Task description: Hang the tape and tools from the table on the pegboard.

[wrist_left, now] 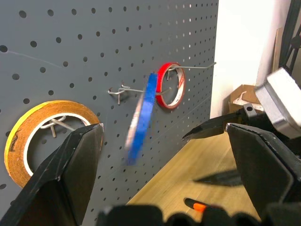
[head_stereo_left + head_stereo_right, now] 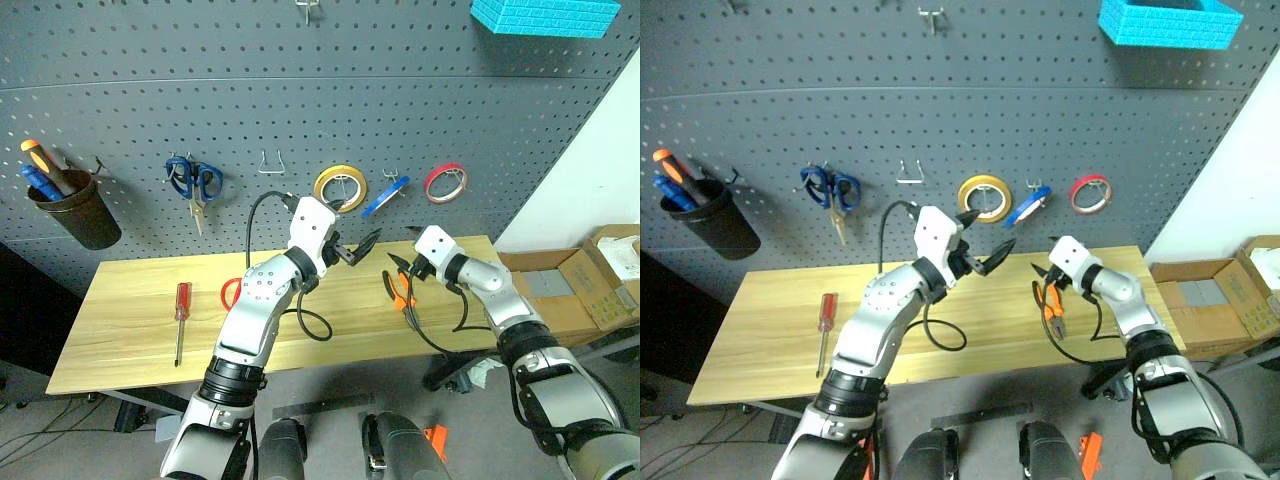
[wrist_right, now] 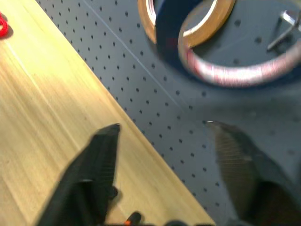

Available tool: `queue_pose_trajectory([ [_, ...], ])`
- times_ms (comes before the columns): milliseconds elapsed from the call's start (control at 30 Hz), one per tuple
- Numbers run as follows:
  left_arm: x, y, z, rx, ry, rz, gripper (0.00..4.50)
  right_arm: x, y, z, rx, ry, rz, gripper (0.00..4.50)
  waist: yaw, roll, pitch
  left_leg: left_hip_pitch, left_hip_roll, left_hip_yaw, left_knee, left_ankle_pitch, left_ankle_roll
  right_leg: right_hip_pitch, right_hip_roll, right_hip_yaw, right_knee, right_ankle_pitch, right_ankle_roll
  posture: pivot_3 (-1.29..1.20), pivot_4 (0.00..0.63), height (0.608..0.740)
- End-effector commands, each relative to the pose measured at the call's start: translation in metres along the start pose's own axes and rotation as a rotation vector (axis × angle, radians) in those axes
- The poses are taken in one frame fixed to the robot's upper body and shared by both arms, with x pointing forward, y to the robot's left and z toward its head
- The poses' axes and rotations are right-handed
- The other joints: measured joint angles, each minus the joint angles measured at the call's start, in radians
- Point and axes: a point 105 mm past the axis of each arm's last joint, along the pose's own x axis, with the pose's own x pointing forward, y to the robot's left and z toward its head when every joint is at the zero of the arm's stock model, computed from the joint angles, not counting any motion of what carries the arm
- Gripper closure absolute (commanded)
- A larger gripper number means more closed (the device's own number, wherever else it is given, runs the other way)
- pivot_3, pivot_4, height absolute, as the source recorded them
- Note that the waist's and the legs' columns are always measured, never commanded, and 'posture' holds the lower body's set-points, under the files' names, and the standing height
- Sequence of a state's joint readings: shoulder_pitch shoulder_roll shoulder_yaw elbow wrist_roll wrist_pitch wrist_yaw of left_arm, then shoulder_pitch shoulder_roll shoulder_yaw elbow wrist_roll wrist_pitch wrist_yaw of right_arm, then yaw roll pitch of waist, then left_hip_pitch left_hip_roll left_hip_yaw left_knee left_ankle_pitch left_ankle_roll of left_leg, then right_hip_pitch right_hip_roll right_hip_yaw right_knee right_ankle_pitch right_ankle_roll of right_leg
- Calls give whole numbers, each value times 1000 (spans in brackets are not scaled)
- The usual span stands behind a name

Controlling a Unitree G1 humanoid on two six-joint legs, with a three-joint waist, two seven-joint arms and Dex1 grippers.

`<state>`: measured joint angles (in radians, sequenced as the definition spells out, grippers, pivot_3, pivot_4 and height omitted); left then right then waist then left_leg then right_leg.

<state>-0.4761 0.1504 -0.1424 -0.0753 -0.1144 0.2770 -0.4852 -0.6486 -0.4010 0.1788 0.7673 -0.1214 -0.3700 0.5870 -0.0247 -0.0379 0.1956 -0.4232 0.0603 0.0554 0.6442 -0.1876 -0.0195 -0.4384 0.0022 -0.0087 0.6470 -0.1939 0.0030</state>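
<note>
The blue tape [image 2: 385, 196] hangs on a metal hook of the dark grey pegboard [image 2: 300, 110], between a yellow roll [image 2: 340, 186] and a thin red roll [image 2: 446, 182]. In the left wrist view the tape [image 1: 141, 117] looks blurred on its hook. My right gripper [image 2: 402, 266] is open and empty, just below the tape and above the orange-handled pliers [image 2: 399, 291] lying on the table [image 2: 130, 300]. My left gripper [image 2: 360, 247] is open and empty, level, left of the right one. A red-handled screwdriver [image 2: 181, 312] lies at the table's left. Red scissors handles [image 2: 231, 293] peek out behind my left arm.
Blue-handled scissors [image 2: 194, 182] hang at the left of the pegboard. A dark cup [image 2: 78, 210] holds orange and blue screwdrivers. An empty hook [image 2: 270, 165] sits left of the yellow roll. A turquoise basket [image 2: 545, 15] is mounted top right. Cardboard boxes [image 2: 590, 285] stand to the right of the table.
</note>
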Motion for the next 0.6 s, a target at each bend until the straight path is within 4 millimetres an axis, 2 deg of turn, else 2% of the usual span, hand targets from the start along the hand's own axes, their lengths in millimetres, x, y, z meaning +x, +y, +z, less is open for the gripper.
queue_pose_trajectory([
  [33,-3,-6,12,5,-44,-14,0,-11,4,-3,-2,16,-27,42,0,0,0,0,0,0,0,0,0,0,0,0,0,0,0,19,153,740],
  [100,-9,-9,6,-9,-20,-18,0,-20,11,-14,32,81,-52,42,0,0,0,0,0,0,0,0,0,0,0,0,0,0,0,14,168,740],
  [200,-35,-24,-20,-30,69,-61,0,-36,32,-30,203,222,-60,42,-4,1,1,2,2,2,-1,0,0,-1,0,2,0,-1,-1,5,213,740],
  [300,-58,-38,-36,-27,141,-94,0,-45,44,-30,351,298,-73,42,-5,2,7,5,4,2,-4,0,0,-1,-3,4,1,-5,-8,-5,252,740],
  [467,-84,-52,-51,-73,223,-82,0,-41,41,-33,589,433,-124,42,-4,9,51,7,4,-4,-4,-1,-1,-2,-5,5,3,-5,-12,9,326,740],
  [500,-88,-55,-53,-77,236,-88,0,-40,39,-35,645,460,-135,42,-5,10,62,7,4,-7,-3,-4,-6,-3,-5,5,1,-5,-12,10,333,740],
  [600,-97,-61,-55,-78,269,-96,0,-38,36,-43,688,550,-133,42,-5,15,92,6,2,-16,-3,-4,-7,-3,-5,6,-2,-5,-12,20,361,740],
])
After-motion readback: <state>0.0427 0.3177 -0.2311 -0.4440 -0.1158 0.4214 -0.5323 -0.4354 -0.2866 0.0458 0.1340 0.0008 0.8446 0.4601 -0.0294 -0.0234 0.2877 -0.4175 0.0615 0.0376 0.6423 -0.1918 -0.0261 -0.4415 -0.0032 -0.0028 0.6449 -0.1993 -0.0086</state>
